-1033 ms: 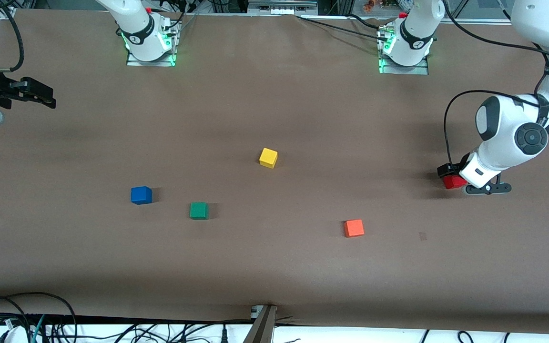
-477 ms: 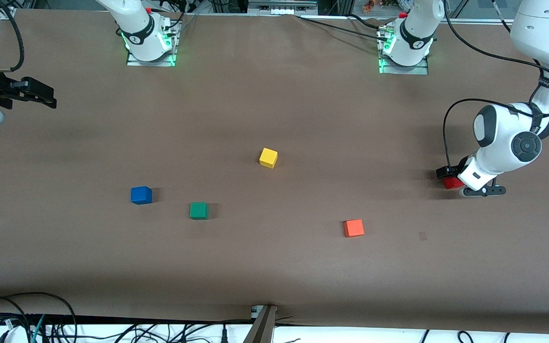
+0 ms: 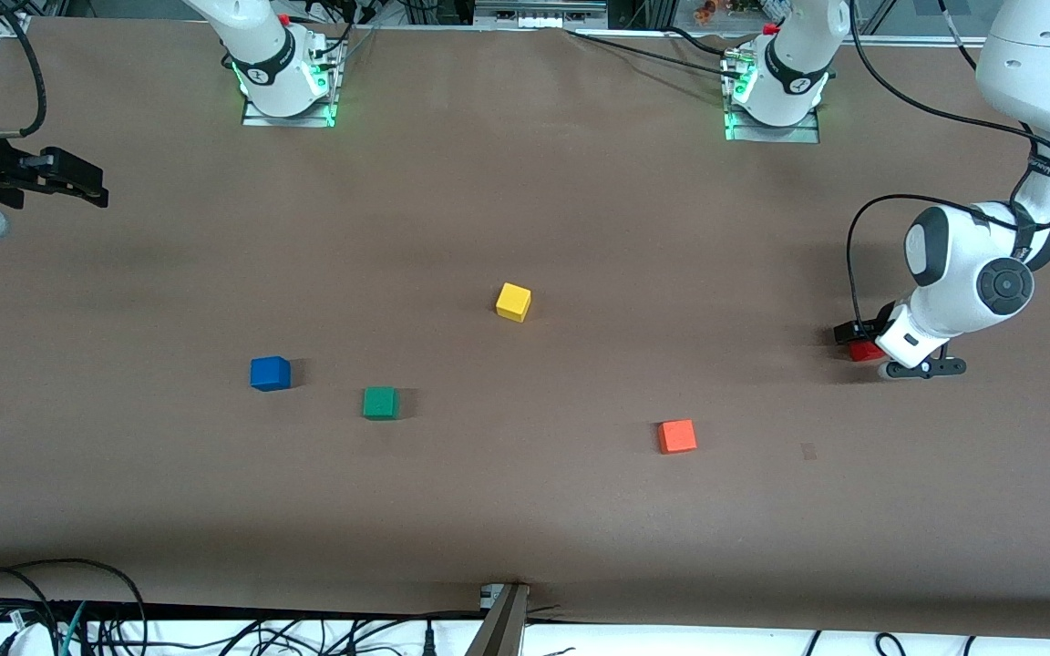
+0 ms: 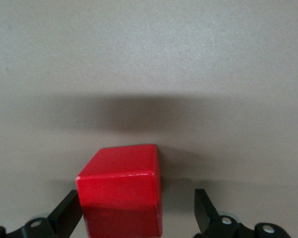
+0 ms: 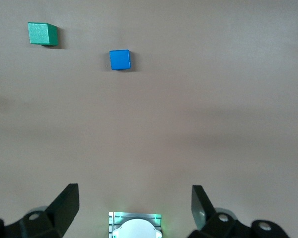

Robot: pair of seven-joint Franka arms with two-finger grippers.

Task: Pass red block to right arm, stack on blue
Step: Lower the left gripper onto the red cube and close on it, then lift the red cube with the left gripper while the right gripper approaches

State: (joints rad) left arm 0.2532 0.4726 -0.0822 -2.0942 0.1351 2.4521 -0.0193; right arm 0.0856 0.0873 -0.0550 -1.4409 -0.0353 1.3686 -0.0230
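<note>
A: Front view first. Where is the left gripper [image 3: 890,357]?

B: Down at the brown worktop [image 3: 525,510], near the edge at the left arm's end. The small deep-red cube [image 3: 864,351] sits at it, mostly hidden by the white wrist. The fingers' spread cannot be read from here.

A: And the right gripper [image 3: 92,191]?

B: It hangs over the edge at the right arm's end, waiting, nothing in it. The small solid blue cube [image 3: 270,374] lies well apart from it on the worktop, beside a green cube [image 3: 380,403]. A yellow cube [image 3: 513,302] sits near the middle, and an orange cube [image 3: 676,436] lies closer to the front edge.

A: Left wrist view?

B: The red cube [image 4: 120,197] lies between the two black fingertips [image 4: 206,210], spread wide. One tip is at the cube's side; a clear gap separates it from the other. It rests on the worktop, not clamped.

A: Right wrist view?

B: Fingers [image 5: 64,203] wide apart, holding nothing; the blue cube [image 5: 119,59] and green cube [image 5: 42,33] are on the worktop below.

A: Changes from a second ago?

B: The left wrist has sunk lower over the red cube, covering more of it. The cubes and right arm are unmoved.
</note>
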